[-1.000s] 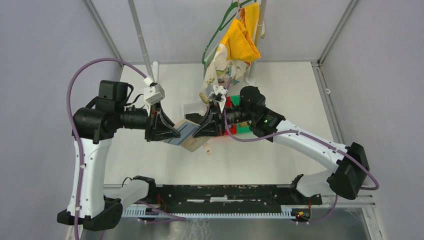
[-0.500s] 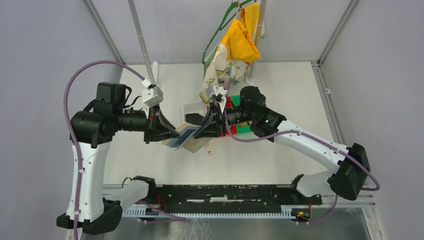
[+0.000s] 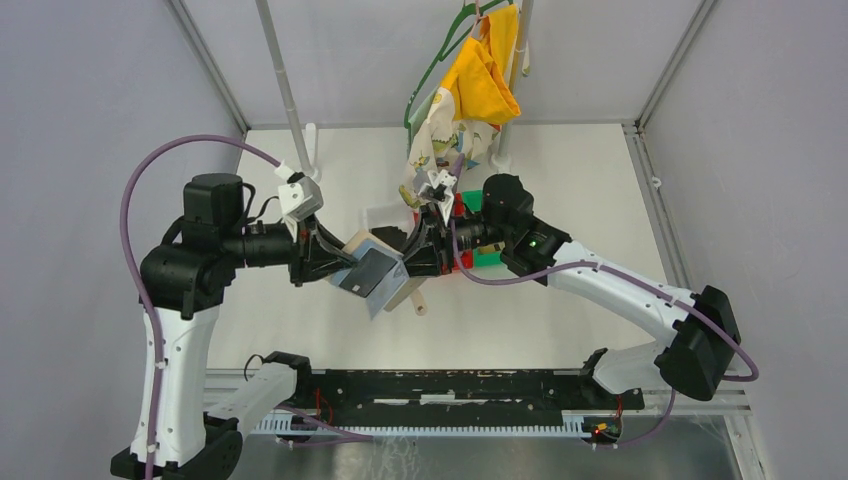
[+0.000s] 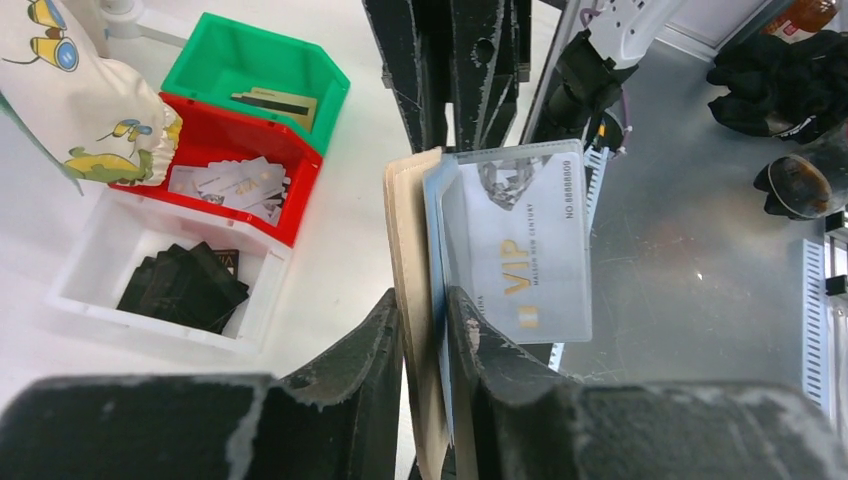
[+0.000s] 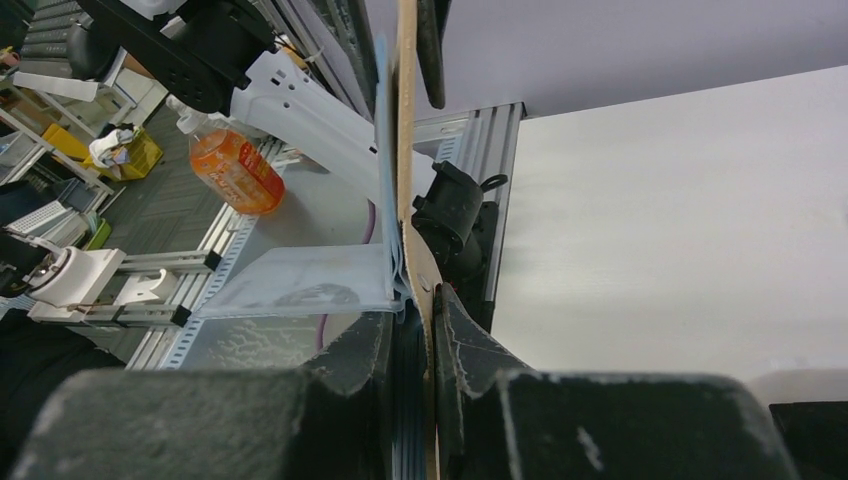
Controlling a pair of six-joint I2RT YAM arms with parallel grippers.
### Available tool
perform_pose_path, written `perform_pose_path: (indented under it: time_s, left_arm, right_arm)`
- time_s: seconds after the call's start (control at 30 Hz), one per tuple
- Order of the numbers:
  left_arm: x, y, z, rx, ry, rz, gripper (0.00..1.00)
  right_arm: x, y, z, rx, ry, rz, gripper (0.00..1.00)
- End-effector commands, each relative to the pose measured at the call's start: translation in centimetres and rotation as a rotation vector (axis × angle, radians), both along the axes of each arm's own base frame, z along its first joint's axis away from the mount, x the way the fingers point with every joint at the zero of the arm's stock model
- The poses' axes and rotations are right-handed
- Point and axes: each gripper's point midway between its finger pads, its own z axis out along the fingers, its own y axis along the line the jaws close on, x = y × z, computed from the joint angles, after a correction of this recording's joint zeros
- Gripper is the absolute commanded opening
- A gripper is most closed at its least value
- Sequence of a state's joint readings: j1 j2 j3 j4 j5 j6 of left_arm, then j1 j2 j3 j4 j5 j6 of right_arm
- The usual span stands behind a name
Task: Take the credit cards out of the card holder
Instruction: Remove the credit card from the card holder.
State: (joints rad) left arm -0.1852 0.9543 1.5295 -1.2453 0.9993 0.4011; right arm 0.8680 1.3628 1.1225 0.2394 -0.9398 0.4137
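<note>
while one silvery vip card [image 4: 525,250] remains sleeved, the tan card holder [image 4: 408,250] hangs above the table [image 3: 560,200], opposite ends pinched by the left gripper [image 4: 423,300] and right gripper [image 5: 415,315]; cards [image 4: 185,285] already lie in the white bin [image 4: 80,295], red bin [image 4: 295,175] and green bin [image 4: 305,65]. against half a second earlier, the holder is tipped, its sleeve [image 3: 378,290] fanned nearward.

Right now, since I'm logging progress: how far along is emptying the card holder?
Partly done: black cards lie in the white bin, silvery cards in the red bin, a couple in the green bin. In hand: left gripper and right gripper clamp the card holder. Left: at least the VIP card in its clear sleeve.
</note>
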Motion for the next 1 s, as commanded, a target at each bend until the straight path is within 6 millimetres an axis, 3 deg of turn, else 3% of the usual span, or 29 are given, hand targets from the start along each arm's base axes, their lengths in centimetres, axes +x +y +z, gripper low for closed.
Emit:
perform_pose_path:
  time_s: [0.0, 0.1, 0.33, 0.6, 0.7, 0.8, 0.83, 0.93, 0.97]
  left_arm:
    - [1.1, 0.0, -1.1, 0.009, 0.042, 0.030, 0.32]
    - [0.9, -0.2, -1.6, 0.000, 0.071, 0.016, 0.43]
    - [0.6, -0.3, -1.4, -0.007, 0.076, 0.009, 0.46]
    - [-3.1, -1.8, 0.9, -0.154, 0.187, -0.189, 0.34]
    - [-3.7, -2.1, 1.7, -0.185, 0.231, -0.233, 0.31]
    - [-3.3, -2.1, 1.7, -0.172, 0.240, -0.227, 0.19]
    - [-3.1, -2.0, 1.7, -0.163, 0.235, -0.222, 0.15]
    - [-2.7, -1.9, 1.7, -0.141, 0.213, -0.205, 0.05]
    - [-2.6, -1.8, 1.8, -0.135, 0.202, -0.198, 0.02]
  right_arm:
    - [-2.1, -0.6, 6.1, 0.206, -0.137, 0.069, 0.00]
    - [-2.4, -0.5, 6.7, 0.226, -0.133, 0.080, 0.00]
    - [-3.0, -0.8, 7.9, 0.258, -0.151, 0.108, 0.00]
    - [-3.5, -0.7, 8.2, 0.278, -0.168, 0.123, 0.00]
    - [-3.5, -0.7, 8.2, 0.279, -0.174, 0.125, 0.00]
    - [-3.6, -0.8, 8.3, 0.281, -0.184, 0.129, 0.00]
    - [-3.6, -0.8, 8.3, 0.282, -0.190, 0.131, 0.03]
    - [-3.7, -1.0, 7.9, 0.270, -0.213, 0.127, 0.28]
    - [-3.7, -1.1, 7.8, 0.265, -0.220, 0.126, 0.40]
